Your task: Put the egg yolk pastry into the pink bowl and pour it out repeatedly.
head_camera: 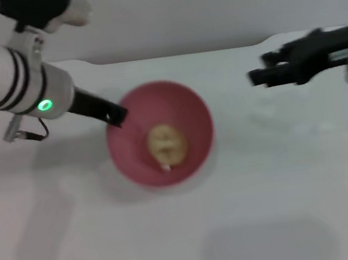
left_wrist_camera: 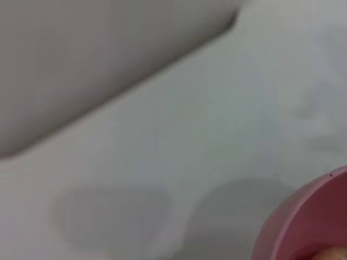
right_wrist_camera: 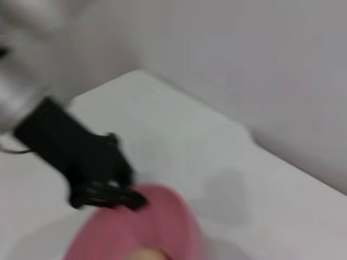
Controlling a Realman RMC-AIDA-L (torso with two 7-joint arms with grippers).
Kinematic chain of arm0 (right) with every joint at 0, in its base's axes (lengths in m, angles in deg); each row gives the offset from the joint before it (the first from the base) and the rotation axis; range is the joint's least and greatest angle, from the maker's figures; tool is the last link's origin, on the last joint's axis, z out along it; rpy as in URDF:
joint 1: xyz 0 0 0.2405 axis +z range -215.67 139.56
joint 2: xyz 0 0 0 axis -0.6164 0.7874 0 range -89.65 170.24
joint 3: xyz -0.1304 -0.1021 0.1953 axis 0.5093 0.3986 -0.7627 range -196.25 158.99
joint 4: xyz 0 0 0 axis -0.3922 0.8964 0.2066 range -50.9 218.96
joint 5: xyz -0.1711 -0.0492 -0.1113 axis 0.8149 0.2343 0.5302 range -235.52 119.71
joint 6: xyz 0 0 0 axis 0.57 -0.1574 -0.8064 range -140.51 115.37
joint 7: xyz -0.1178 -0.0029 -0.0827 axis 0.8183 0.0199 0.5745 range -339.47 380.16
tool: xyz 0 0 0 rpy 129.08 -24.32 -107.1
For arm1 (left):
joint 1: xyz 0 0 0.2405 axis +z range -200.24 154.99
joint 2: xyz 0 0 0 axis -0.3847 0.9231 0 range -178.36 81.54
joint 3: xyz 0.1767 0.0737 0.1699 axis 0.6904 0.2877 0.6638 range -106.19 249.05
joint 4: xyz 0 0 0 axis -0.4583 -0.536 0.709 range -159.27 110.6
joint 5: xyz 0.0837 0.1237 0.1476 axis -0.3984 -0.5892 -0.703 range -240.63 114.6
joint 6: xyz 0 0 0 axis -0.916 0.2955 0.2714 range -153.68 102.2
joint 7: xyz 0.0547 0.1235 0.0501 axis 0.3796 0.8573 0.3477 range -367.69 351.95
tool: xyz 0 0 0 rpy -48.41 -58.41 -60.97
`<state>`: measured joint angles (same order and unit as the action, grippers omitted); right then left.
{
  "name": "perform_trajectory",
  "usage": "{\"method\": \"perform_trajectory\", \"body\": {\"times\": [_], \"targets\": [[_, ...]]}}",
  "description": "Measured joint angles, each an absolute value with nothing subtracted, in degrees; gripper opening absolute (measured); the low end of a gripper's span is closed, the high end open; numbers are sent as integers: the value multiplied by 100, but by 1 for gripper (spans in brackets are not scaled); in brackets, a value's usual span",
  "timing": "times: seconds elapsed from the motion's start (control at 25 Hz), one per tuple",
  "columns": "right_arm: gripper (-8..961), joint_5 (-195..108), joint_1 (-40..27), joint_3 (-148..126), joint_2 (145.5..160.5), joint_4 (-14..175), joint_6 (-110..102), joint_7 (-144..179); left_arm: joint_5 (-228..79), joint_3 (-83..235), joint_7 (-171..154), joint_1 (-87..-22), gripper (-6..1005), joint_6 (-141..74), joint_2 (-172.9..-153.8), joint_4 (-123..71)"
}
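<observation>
White tabletop (head_camera: 288,217) fills most of what we see in the head view. At frame centre sits the glossy, round pink plastic bowl (head_camera: 184,112), with the small pale tan-yellow egg yolk pastry (head_camera: 167,145) lying inside it, low on the bowl's floor. From the upper left our left gripper (head_camera: 115,115) reaches down to the bowl's left rim; we cannot tell whether its fingers grip the rim. At the upper right our right gripper (head_camera: 258,75) hangs well apart from the bowl, its fingers too blurred to judge.
</observation>
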<state>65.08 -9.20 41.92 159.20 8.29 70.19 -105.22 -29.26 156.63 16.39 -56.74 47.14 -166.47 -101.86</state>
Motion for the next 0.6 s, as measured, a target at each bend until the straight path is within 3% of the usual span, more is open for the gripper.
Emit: {"method": "perform_trajectory", "body": {"times": [0.36,0.6], "targets": [[512,6474,-1397,2876,15919,1623,7223,-10232,-2767,16780,2668,-3562,52,1694,-16642,-11752],[511,6273,-1546,2721,15923,1675,7463,-10214,-2846,18073,3695,-2726,54,-1244,-16639,-11469]]}}
